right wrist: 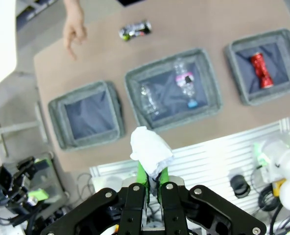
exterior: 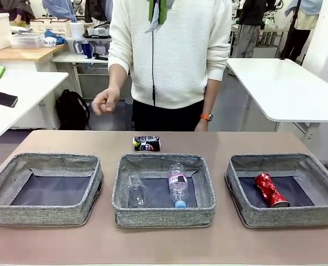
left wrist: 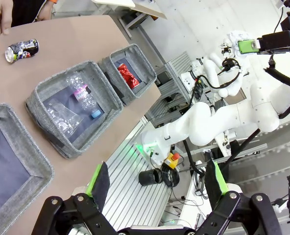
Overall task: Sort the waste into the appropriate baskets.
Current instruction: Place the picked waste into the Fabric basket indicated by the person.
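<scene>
The brown desk (exterior: 164,249) carried three grey baskets in a row along its near edge. The left basket (exterior: 42,213) sat toward the left edge, the middle basket (exterior: 164,216) at the centre and the right basket (exterior: 286,216) toward the right edge. A person (exterior: 169,55) stood at the far edge, one hand (exterior: 104,102) loosely curled above it.

The left gripper (left wrist: 157,165) hung off the desk's near edge with its jaws spread wide and nothing between them. The right gripper (right wrist: 152,169) hung high above the near edge, its jaws pinched tight on the paper ball (right wrist: 151,150).

The bottle (exterior: 178,185) lay in the middle basket, cap toward the near wall, and the plastic cup (exterior: 136,191) lay beside it on the left. The red can (exterior: 271,190) lay in the right basket. The dark can (exterior: 146,143) lay on the desk near the far edge, just beyond the middle basket's far wall.
</scene>
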Motion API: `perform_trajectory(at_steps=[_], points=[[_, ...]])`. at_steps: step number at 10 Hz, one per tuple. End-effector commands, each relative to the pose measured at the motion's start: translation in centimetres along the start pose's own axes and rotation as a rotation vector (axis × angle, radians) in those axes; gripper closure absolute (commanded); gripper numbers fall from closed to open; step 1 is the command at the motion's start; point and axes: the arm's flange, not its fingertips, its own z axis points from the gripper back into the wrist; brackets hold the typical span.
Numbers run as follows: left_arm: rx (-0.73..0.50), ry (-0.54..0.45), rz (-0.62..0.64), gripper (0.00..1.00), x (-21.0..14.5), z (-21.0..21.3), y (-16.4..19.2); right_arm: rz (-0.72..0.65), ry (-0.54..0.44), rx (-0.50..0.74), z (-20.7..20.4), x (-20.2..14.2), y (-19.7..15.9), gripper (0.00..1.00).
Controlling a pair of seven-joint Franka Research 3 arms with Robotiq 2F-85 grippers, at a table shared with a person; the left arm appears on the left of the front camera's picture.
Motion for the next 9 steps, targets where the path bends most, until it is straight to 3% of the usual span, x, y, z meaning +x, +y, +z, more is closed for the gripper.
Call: perform_trajectory(at_steps=[1,9], points=[[-0.017,-0.008,-0.023,0.0,-0.01,-0.08,-0.02,-0.011,-0.017,0.011,-0.08,-0.15,-0.23,0.91],[-0.017,-0.008,-0.023,0.0,-0.01,-0.08,-0.02,-0.011,-0.017,0.011,-0.08,-0.15,-0.23,0.91]])
